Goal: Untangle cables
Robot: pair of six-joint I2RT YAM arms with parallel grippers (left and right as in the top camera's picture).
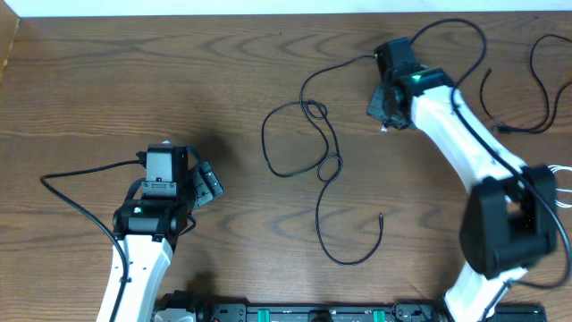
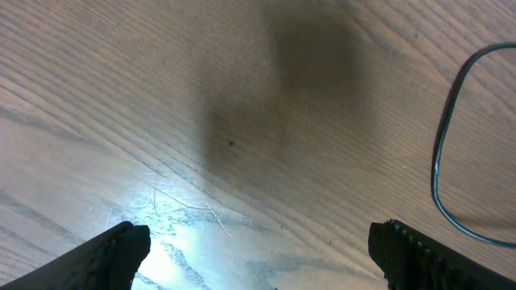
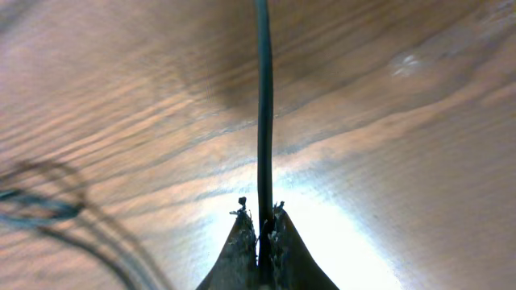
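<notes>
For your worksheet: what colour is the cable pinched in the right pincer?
Black cable, clearest in the right wrist view.

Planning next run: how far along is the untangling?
Done: one black cable lies apart at the right. In hand: right hand shut on the looped black cable. Left: its centre loops are crossed; left hand open, idle.

The left arm [image 1: 134,268] is a white shell ending in a black wrist block [image 1: 165,170] with a green light [image 1: 137,210]; a thick black wire [image 1: 45,180] leaves it toward nine o'clock. The right arm [image 1: 451,121] matches; its fingers [image 3: 242,254] are dark, frayed at the tips.
</notes>
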